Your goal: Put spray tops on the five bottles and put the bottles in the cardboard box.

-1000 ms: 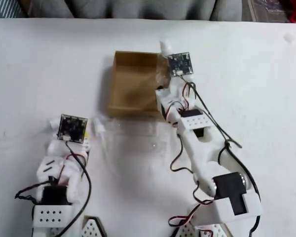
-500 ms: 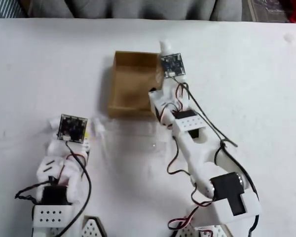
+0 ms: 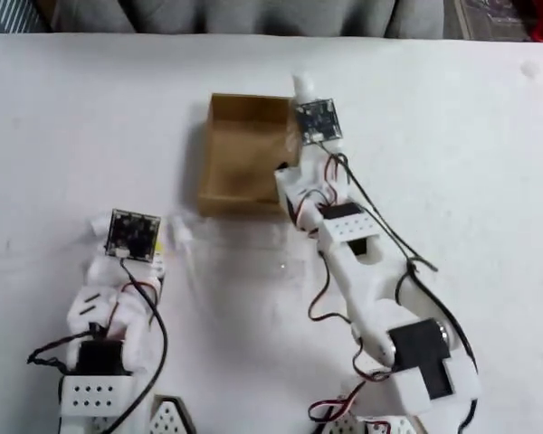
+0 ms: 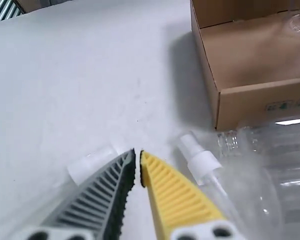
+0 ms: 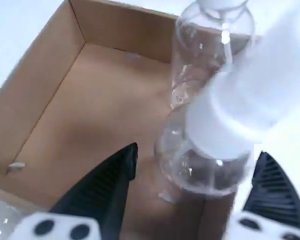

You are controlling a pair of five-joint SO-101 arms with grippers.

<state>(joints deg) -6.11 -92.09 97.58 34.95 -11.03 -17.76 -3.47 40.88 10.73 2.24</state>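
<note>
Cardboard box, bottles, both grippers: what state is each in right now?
Cardboard box, open, two bottles inside.
Near bottle, capped, standing in box.
Far bottle, capped, standing in box.
Bottle on the table, uncapped, lying down.
Left gripper, fingers shut, empty.
Right gripper, fingers open around near bottle.

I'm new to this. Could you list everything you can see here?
Cardboard box: one, brown, open, mid-table.
Capped bottles: two, clear with white spray tops, inside the box.
Bare bottles: at least two, clear, lying beside the box, arms' side.
Spray top: one, white, loose beside those bottles.
Small cylinder: one, white, maybe a cap, by the left gripper.
Table: one, white.
Left gripper: one, grey and yellow, shut, low over the table.
Right gripper: one, black, open, over the box around a bottle.
</note>
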